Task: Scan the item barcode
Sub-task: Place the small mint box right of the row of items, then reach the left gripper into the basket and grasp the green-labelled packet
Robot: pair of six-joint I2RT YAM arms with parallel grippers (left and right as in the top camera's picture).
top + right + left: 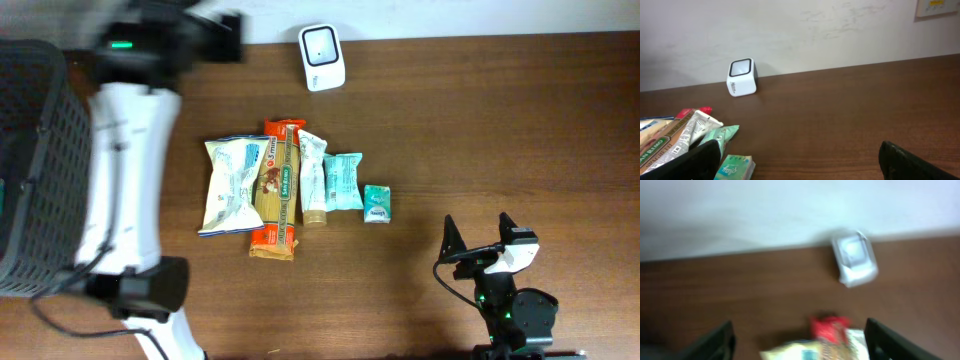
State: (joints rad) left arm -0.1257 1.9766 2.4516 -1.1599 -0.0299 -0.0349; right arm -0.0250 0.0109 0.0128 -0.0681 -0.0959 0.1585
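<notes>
On the dark wooden table below a pale wall, the left gripper hangs blurred near the far edge, fingers spread and empty; the right gripper waits wide open, also empty. The items lie close together mid-table, so a pick could drag a neighbour or present the wrong face to the one scanner. There are five: one chip bag, pasta pack, tube, teal pouch, green box, plus one basket.

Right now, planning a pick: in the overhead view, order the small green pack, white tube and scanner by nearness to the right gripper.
From the right gripper:
1. small green pack, just left of it.
2. white tube, farther left.
3. scanner, far ahead-left.
</notes>
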